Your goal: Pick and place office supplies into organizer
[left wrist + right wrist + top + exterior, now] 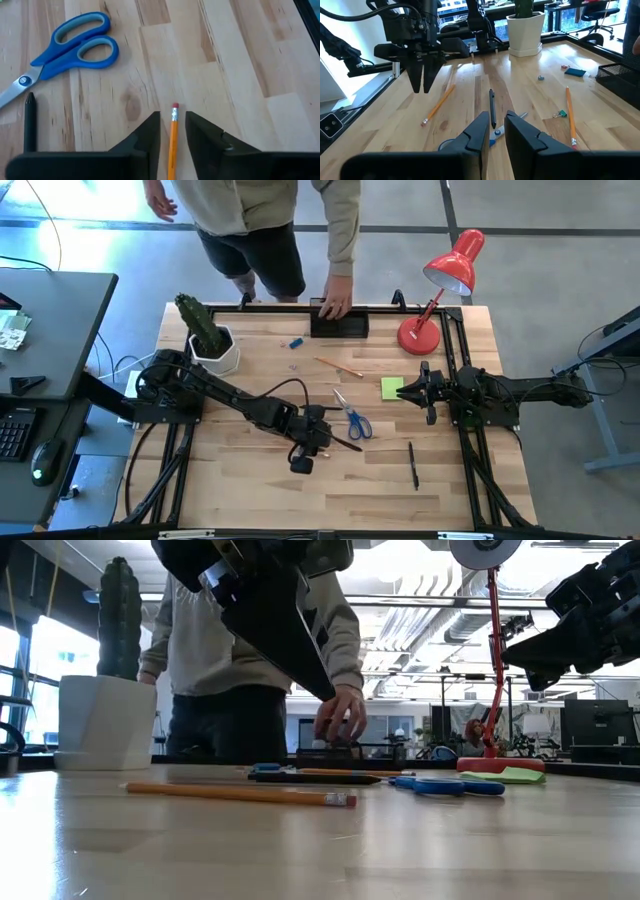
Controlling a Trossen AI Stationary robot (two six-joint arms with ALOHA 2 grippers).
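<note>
The left pincer [172,125] stood narrowly parted, straddling the eraser end of a thin orange-wood pencil [173,145] lying flat on the wooden surface [225,60], apparently aligned for a grasp. Blue-handled scissors [75,47] lay nearby. The black rectangular organizer [338,326] sat at the far edge, a person's hand [334,305] on it. The right pincer [407,392] hovered by the yellow-green sticky-note pad [391,387], slightly parted and empty.

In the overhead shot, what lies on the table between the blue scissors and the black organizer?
In the high view, one orange pencil lies slanted on the wood between the scissors and the organizer; otherwise that stretch is bare.
</note>
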